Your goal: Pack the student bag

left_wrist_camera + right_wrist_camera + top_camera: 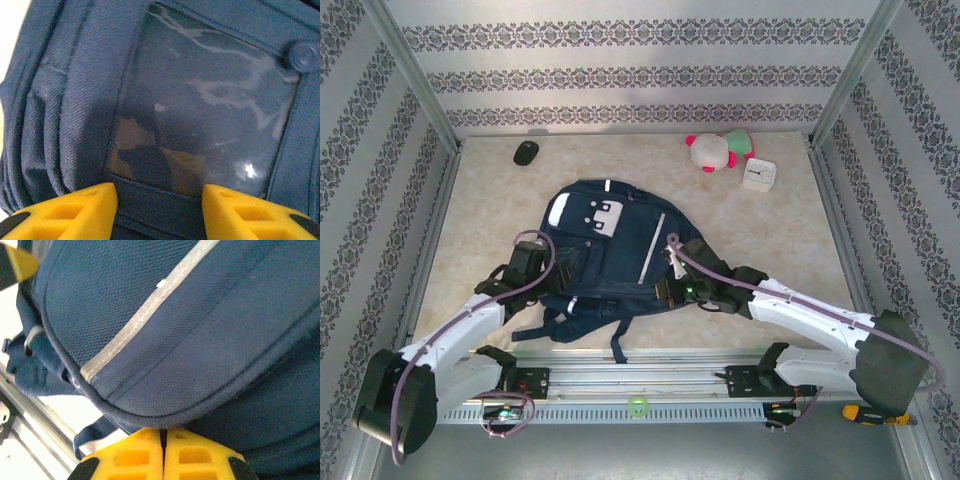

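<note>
**Near edge**
- Rail (650, 380): we log a metal rail across the front, with both arm bases bolted to it.
- Green ring (638, 405): it lies on the rail's front strip, about midway.
- Orange-handled tool (865, 413): it lies at the right end, just beside the right arm's base.

**Middle of table**
- Left gripper (160, 210): the yellow fingers (75, 210) stand partly apart and we see nothing pinched between them. The tips sit close against the bag's left side, just under a clear window pocket (210, 100).
- Right gripper (162, 450): the fingers are pressed together with only a hairline between them. The tips meet the bag's piped edge, below a grey reflective stripe (150, 310). We cannot tell whether any fabric is caught.
- Bag (605, 255): this dark navy backpack lies flat in the middle of the table (770, 240), front pocket up. Its white patch (605, 215) is toward the far side and its straps (618, 345) trail toward the rail. One arm reaches in at each side of it.

**Far side**
- Black mouse (526, 152): it sits at far left, well apart from the bag.
- Plush toy (720, 150): pink, white and green, at far right.
- White clock (759, 175): square, just beside the toy on its near right.
</note>
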`<act>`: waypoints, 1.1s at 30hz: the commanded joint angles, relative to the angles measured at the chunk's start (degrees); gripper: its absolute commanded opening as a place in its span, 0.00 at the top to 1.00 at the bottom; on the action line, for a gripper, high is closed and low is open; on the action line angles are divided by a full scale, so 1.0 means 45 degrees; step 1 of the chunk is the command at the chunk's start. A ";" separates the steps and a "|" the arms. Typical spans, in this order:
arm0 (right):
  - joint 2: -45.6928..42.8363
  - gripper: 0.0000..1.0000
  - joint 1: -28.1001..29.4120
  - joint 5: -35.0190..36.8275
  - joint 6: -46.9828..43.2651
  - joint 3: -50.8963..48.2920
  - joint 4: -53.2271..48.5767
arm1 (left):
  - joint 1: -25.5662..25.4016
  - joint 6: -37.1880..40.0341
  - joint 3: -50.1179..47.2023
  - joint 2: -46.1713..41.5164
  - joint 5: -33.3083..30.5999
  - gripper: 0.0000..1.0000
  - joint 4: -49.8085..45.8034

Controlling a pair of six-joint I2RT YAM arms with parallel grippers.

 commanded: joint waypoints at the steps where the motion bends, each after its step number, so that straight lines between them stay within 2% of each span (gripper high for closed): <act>1: 0.0845 1.00 0.1008 0.0449 0.1126 0.0420 0.1635 | 0.0536 0.0090 0.0447 0.1637 -0.0215 0.48 0.0922; 6: 0.2390 1.00 0.2063 0.0423 0.1315 0.1739 0.2128 | 0.1120 0.1116 0.1759 0.3766 0.0393 0.43 0.2731; 9: 0.2919 1.00 0.2174 0.0287 0.1384 0.2104 0.2285 | 0.1326 0.1594 0.2890 0.4580 0.1321 0.40 0.2506; 13: 0.2948 1.00 0.2102 0.0392 0.1192 0.2177 0.2257 | 0.1320 0.3641 0.2930 0.3572 0.3012 0.33 0.2733; 17: 0.2752 1.00 0.1863 0.0142 0.1024 0.2082 0.2234 | 0.1295 0.7869 0.2058 0.0718 0.5475 0.30 0.3732; 19: 0.2756 1.00 0.1825 0.0121 0.1054 0.2079 0.2272 | 0.1294 1.0116 0.1894 -0.0361 0.6824 0.26 0.3481; 21: 0.2754 1.00 0.1787 0.0098 0.0995 0.2137 0.2219 | 0.1284 1.3423 0.2590 -0.0714 0.8638 0.25 0.1128; 23: 0.2707 1.00 0.1724 0.0162 0.0936 0.2161 0.2143 | 0.1203 1.5697 0.3225 -0.0643 0.9552 0.25 -0.0917; 27: 0.2645 1.00 0.1659 0.0196 0.0915 0.2128 0.2148 | 0.0976 1.7286 0.3545 -0.0573 0.9949 0.27 -0.2010; 28: 0.2538 1.00 0.1608 0.0155 0.0922 0.2099 0.2156 | 0.0195 1.9158 0.3587 -0.0540 1.0346 0.29 -0.2629; 29: 0.2478 1.00 0.1588 0.0061 0.0819 0.2172 0.2091 | -0.1393 2.0167 0.3396 -0.0236 0.9745 0.29 -0.2090; 33: 0.2350 1.00 0.1578 0.0103 0.0818 0.2138 0.2078 | -0.2973 2.0845 0.3388 0.0598 0.7786 0.28 -0.1415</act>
